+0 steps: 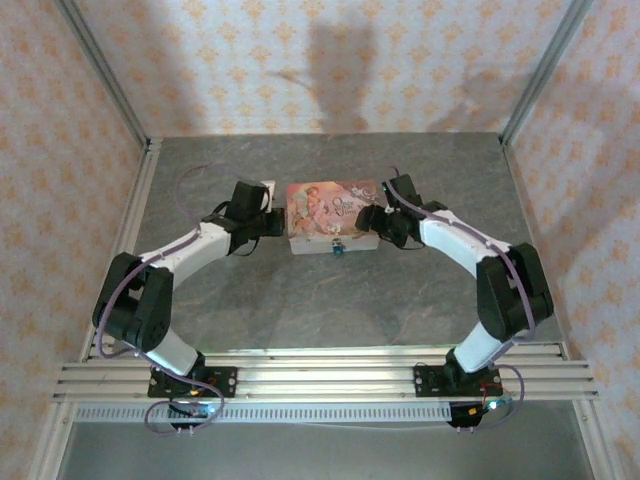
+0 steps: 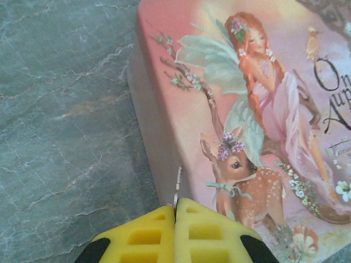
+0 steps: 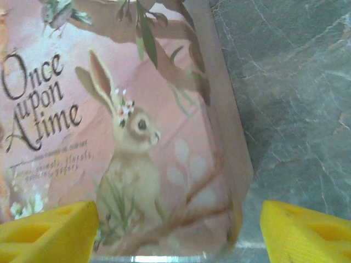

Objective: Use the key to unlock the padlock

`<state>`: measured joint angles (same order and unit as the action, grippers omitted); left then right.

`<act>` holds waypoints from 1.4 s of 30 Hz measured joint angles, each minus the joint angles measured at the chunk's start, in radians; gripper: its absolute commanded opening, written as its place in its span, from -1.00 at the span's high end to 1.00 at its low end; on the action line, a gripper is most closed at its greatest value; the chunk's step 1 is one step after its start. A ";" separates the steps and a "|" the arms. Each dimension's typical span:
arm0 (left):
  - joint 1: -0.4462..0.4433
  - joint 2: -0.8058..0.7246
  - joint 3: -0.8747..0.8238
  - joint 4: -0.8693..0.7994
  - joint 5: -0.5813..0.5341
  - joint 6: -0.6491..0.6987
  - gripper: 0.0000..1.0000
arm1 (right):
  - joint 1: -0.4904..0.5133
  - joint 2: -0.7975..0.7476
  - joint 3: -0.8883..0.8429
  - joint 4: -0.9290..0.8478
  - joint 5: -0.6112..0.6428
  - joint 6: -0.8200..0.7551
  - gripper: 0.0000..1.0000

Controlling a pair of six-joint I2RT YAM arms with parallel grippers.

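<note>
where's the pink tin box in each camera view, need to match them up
top external: pink tin box sits at the centre of the picture.
left wrist: the box fills the centre and right, fairy-and-fawn end, above the left gripper.
right wrist: the box takes the left and centre, rabbit end, above the right gripper.
shared landmark: grey marbled tabletop, left of the box in left wrist, right of it in right wrist.

Left gripper: clamped the key, at the pink box's left end.
Right gripper: jaws stood wide at its right end.
</note>
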<state>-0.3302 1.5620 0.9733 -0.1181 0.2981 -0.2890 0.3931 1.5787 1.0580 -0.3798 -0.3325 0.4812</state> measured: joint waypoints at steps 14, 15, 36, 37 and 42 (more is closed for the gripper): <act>0.018 -0.324 -0.168 -0.084 0.006 -0.012 1.00 | 0.241 -0.263 -0.224 0.053 0.164 -0.022 0.01; 0.018 -0.351 -0.197 -0.084 0.013 -0.023 1.00 | 0.265 -0.249 -0.231 0.068 0.172 -0.025 0.04; -0.148 -0.559 -0.424 -0.035 0.109 -0.082 1.00 | 0.388 0.122 -0.128 0.342 0.413 0.004 -0.16; -0.148 -0.565 -0.433 -0.025 0.130 -0.071 1.00 | 0.388 0.122 -0.128 0.343 0.423 0.013 -0.20; -0.148 -0.572 -0.462 0.023 0.230 -0.014 1.00 | 0.394 0.135 -0.128 0.364 0.462 0.051 -0.23</act>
<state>-0.4782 0.9897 0.5117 -0.0956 0.5285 -0.3027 0.7872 1.7134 0.9298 -0.0162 0.1299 0.5323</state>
